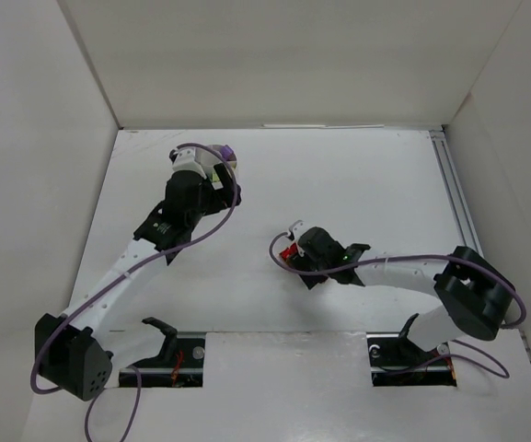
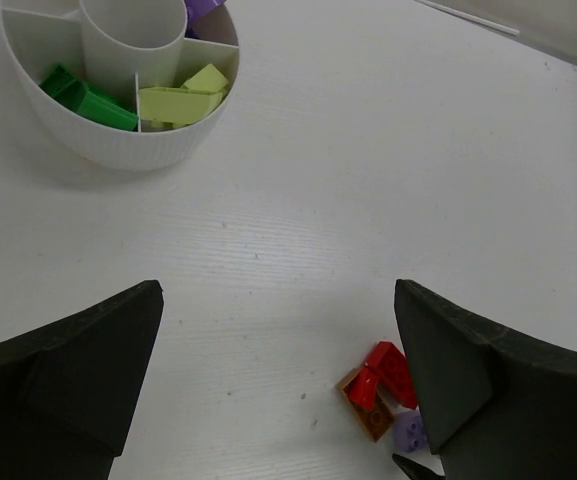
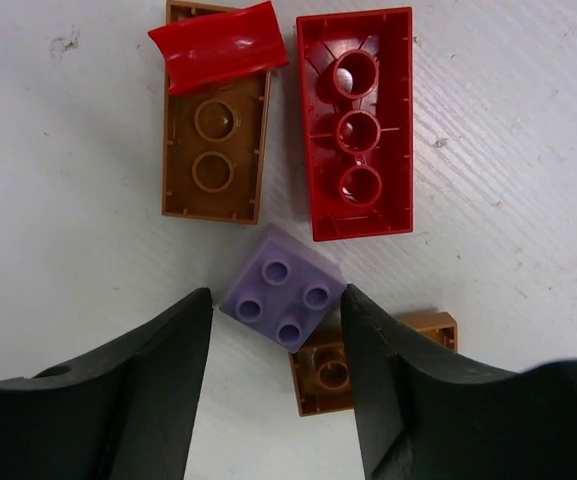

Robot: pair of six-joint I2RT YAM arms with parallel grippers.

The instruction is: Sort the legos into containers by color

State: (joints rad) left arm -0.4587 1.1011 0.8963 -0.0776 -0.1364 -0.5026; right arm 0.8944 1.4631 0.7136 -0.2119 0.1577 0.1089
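In the right wrist view a lilac brick (image 3: 283, 290) lies studs-up on the table between the fingers of my right gripper (image 3: 276, 300). The right finger (image 3: 363, 320) touches one corner and a sliver of gap shows at the left finger. Around it lie an upturned red brick (image 3: 356, 120), an orange-brown brick (image 3: 213, 150) with a red curved piece (image 3: 218, 45) on it, and a small orange-brown brick (image 3: 333, 370). My left gripper (image 2: 278, 300) hangs open and empty above the table, near the white divided dish (image 2: 118, 150), which holds green bricks (image 2: 93, 100) and yellow-green bricks (image 2: 183, 98).
From above, the right gripper (image 1: 291, 249) sits mid-table over the brick cluster and the left gripper (image 1: 217, 175) sits at the back left. White walls enclose the table, and a rail (image 1: 454, 193) runs along the right side.
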